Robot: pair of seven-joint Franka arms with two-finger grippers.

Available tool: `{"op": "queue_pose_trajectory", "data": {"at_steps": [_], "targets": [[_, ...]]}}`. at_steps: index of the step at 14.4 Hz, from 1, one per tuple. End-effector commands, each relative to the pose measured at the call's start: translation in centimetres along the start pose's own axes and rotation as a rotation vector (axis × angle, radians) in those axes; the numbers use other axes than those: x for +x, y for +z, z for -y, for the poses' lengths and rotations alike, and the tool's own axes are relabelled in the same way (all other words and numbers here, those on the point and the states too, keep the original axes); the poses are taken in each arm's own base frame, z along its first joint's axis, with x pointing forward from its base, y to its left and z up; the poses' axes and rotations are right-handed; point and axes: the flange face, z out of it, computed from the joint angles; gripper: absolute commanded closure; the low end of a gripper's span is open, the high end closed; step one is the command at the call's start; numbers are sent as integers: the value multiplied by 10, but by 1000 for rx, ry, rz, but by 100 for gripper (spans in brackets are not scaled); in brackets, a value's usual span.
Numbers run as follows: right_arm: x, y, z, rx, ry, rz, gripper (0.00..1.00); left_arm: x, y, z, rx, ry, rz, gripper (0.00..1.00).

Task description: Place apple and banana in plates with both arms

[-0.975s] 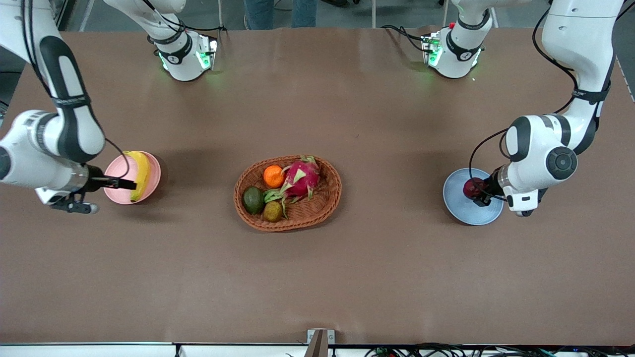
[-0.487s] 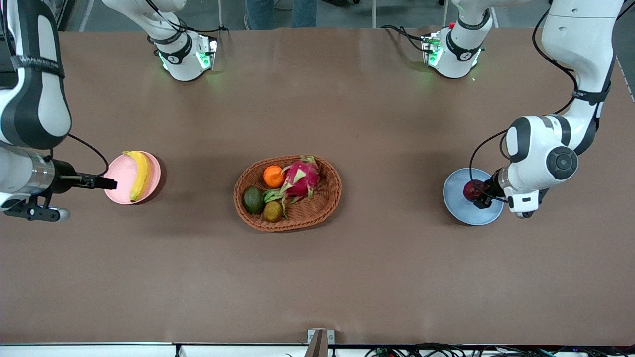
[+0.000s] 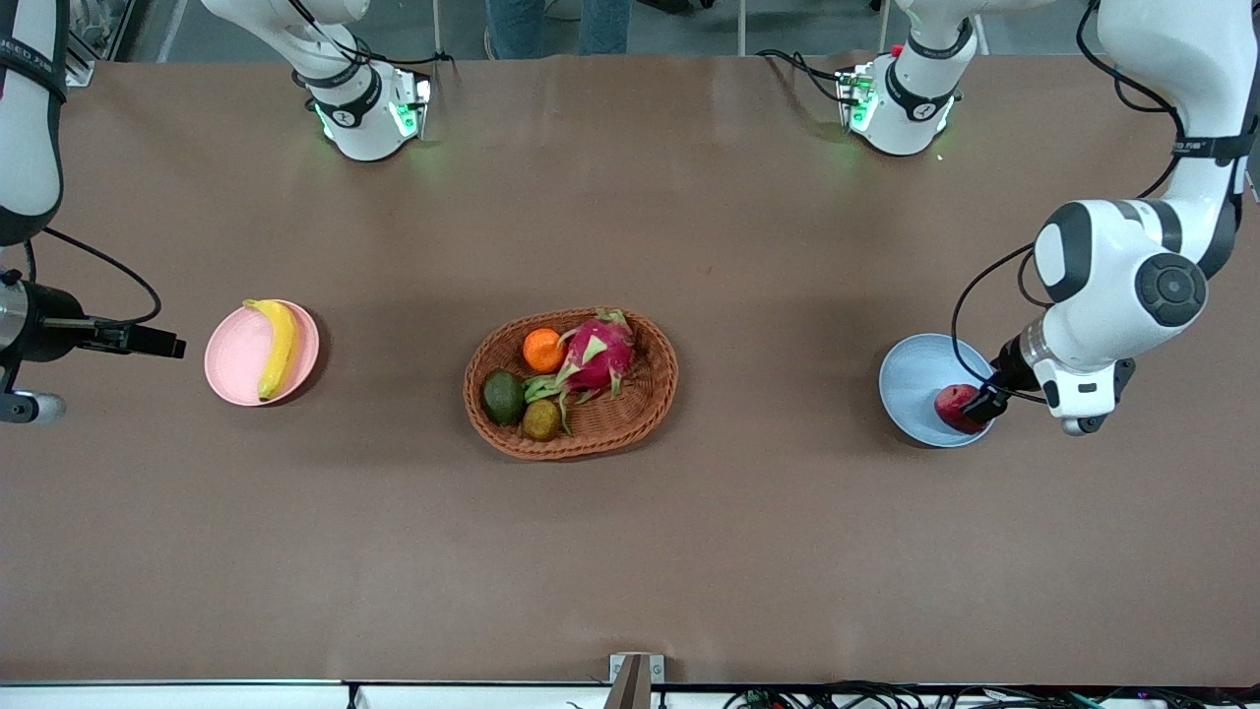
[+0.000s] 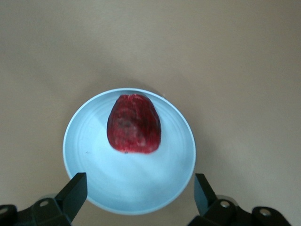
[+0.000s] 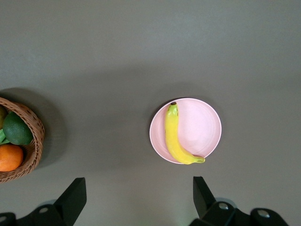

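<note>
The dark red apple (image 3: 951, 406) lies in the pale blue plate (image 3: 911, 374), at the side nearer the front camera. My left gripper (image 3: 984, 405) hangs open and empty well above the plate. In the left wrist view the apple (image 4: 134, 124) lies in the plate (image 4: 136, 190), clear of my open left gripper (image 4: 140, 195). The yellow banana (image 3: 279, 347) lies in the pale pink plate (image 3: 231, 356). My right gripper (image 3: 162, 345) is open and empty, over the table beside the pink plate toward the right arm's end. The right wrist view shows the banana (image 5: 176, 137), the pink plate (image 5: 203, 126) and my right gripper (image 5: 139, 197).
An oval wicker basket (image 3: 650, 399) stands mid-table, holding an orange (image 3: 542, 350), a pink dragon fruit (image 3: 597, 354), a green avocado (image 3: 503, 396) and a small brownish fruit (image 3: 540, 419). The basket's edge also shows in the right wrist view (image 5: 34, 141).
My right gripper has drawn back and up from the pink plate, leaving the banana there. My left gripper has pulled off the apple, which now lies nearer the front camera in the blue plate.
</note>
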Motion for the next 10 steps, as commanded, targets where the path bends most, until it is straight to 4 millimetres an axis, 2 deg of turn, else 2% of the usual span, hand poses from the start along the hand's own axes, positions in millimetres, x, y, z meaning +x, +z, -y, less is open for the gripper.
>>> {"op": "queue_pose_trajectory", "data": {"at_steps": [1, 2, 5, 8, 10], "targets": [[1, -21, -1, -15, 1, -41, 0, 2, -55, -10, 48, 184, 34, 0], [0, -28, 1, -15, -4, -55, 0, 0, -80, -9, 55, 282, 47, 0], [1, -29, 5, -7, 4, -61, 0, -4, -156, 8, 29, 510, 10, 0], [-3, -31, 11, -4, -16, -54, 0, -8, -202, 27, 6, 579, -35, 0], [-8, -32, 25, -21, -33, -52, 0, -12, -231, 29, 3, 619, -42, 0]]}}
